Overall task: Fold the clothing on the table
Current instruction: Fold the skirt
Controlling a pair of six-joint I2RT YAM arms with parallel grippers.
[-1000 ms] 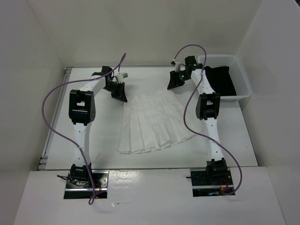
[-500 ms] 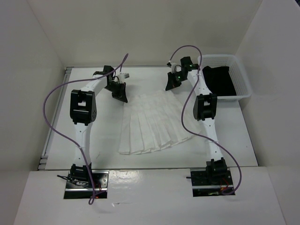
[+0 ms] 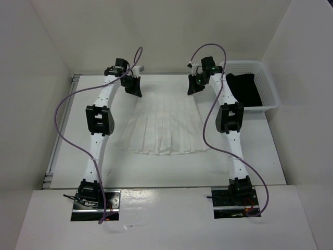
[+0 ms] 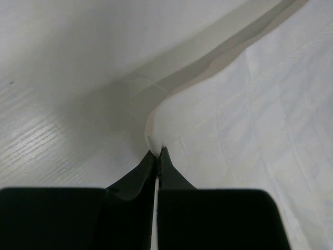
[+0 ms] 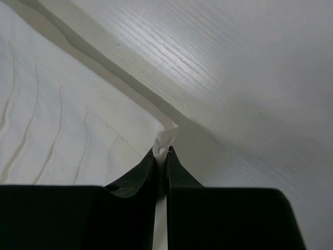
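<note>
The clothing, a white pleated fan-shaped skirt, lies spread on the table with its narrow top edge toward the back. My left gripper is shut on the top left corner. In the left wrist view the fingertips pinch the fabric edge, and the cloth stretches away to the right. My right gripper is shut on the top right corner. In the right wrist view a bunched bit of fabric sticks out between its tips, with the pleats running off to the left.
A white mesh basket at the back right holds a black garment, close to the right arm. White walls enclose the table at the back and on both sides. Purple cables loop off both arms.
The right gripper has shut on the skirt's top right corner. Both grippers moved toward the back, the left most, and the skirt turned and spread out straight between them.
</note>
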